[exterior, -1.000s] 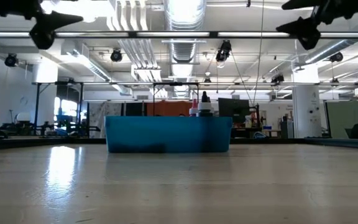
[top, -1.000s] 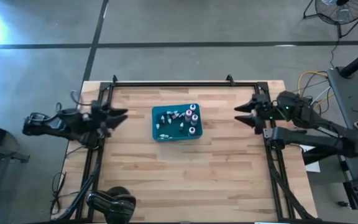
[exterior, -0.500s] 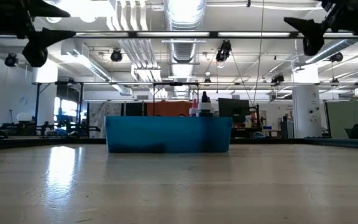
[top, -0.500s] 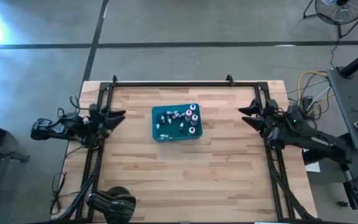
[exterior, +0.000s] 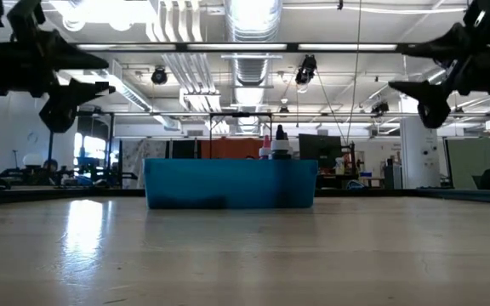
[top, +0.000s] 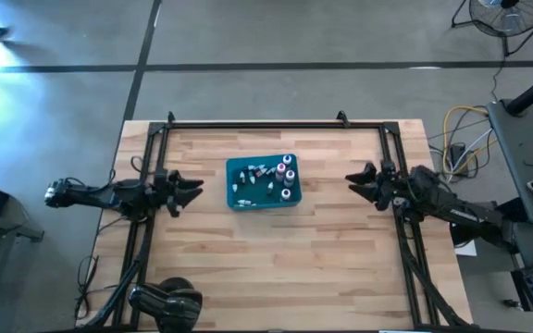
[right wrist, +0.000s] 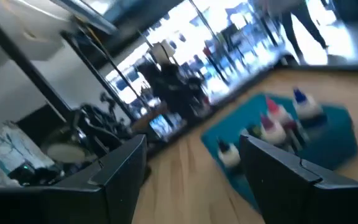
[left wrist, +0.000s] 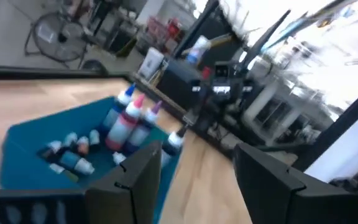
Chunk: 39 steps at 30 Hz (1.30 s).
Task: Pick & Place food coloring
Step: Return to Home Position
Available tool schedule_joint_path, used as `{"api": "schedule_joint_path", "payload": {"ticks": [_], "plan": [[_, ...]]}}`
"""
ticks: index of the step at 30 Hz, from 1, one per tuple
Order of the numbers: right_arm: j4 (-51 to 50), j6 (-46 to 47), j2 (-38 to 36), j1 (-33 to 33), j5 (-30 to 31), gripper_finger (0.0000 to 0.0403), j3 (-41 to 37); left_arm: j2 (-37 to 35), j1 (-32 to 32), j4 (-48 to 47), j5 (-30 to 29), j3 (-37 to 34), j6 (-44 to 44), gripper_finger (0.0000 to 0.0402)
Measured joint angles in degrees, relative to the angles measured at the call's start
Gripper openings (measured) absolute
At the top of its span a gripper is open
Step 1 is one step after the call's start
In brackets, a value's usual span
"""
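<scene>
Clearly out of harm's way, the bottles [top: 280, 176] sit inside the bin [top: 229, 190] at mid-table, some upright along one side, others lying flat on its floor. No bottle shows on the bare table [top: 340, 264]. The left gripper [top: 192, 192] hangs over the table's left edge and the right gripper [top: 357, 179] over its right edge. Each is well apart from the bin and points toward it. Both wrist views show the fingers [left wrist: 135, 183] partly open with nothing between them. From table height the bin's wall hides nearly all the load; only a couple of caps [exterior: 277, 140] rise above the rim.

The bottles look very light and stiff, small smooth cylinders that would likely roll or squirt out of a careless pinch. The best hold is probably across the body just below the cap. The ones lying flat would call for a pinch across the short width, and the crowded upright ones leave little room for fingers. All the bottles in view are binned, so the job looks essentially done.
</scene>
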<state>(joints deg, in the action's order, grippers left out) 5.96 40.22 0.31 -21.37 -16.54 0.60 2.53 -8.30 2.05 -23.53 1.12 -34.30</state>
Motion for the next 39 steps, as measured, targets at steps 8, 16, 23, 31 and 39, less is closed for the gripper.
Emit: {"api": "schedule_joint_path", "payload": {"ticks": [8,16,23,31,39], "plan": [[-2.7,-0.2,3.0,0.0,0.4,0.0249,0.0,3.7,0.0,-0.2,1.1,0.4,-0.6,0.0176],[-2.6,-0.3,-0.3,4.1,1.5,0.0249,0.0,-0.4,2.4,1.7,1.6,-0.6,-0.7,0.0176],[-1.3,-0.3,-0.3,8.1,1.7,0.0249,-0.1,-2.5,12.3,2.2,1.4,-0.6,-0.7,0.0176],[-1.2,-0.3,-0.3,14.8,1.7,0.0249,-0.1,-2.5,15.6,2.1,1.2,-0.7,-0.7,0.0176],[-1.2,-0.3,-0.3,14.8,1.6,0.0249,-0.1,-2.5,15.6,2.1,1.4,-0.7,-0.7,0.0176]]}}
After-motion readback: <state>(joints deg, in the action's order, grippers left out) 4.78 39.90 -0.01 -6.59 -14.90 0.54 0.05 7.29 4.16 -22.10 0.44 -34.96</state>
